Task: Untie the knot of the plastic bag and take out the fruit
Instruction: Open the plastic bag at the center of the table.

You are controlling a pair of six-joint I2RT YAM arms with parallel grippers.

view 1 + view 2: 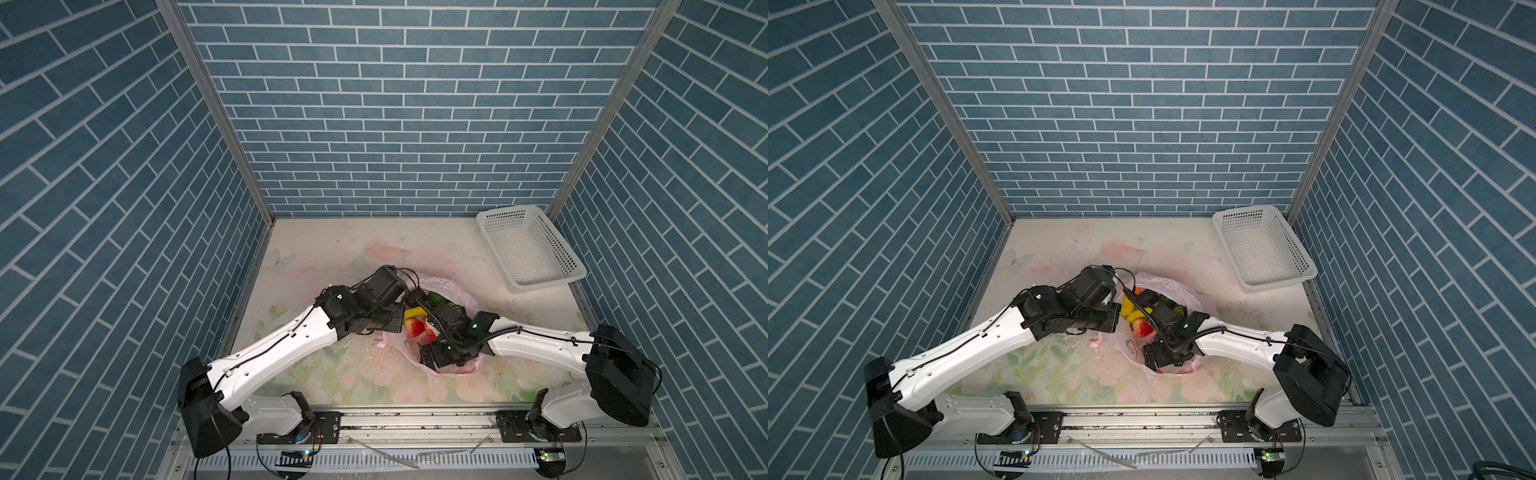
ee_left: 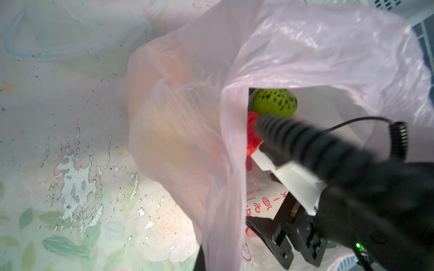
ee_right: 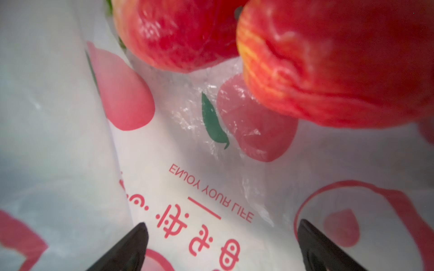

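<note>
Now the right pincer [image 3: 223,224] sits inside the thin pink translucent plastic bag [image 2: 305,47], jaws wide apart, with the glossy red toy apple [image 3: 328,63] straight ahead, just beyond its tips; the left pincer [image 1: 397,322], closed, seems to hold the bag's rim up.

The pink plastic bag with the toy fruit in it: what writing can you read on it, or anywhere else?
"ENJOY YOUR LIFE": red print on the thin pale-pink plastic bag, upside down in the right wrist view.
Large red characters beside it: not Latin script, I cannot read them.
Left wrist view: the same print, too blurred.
Top views: nothing legible.
</note>
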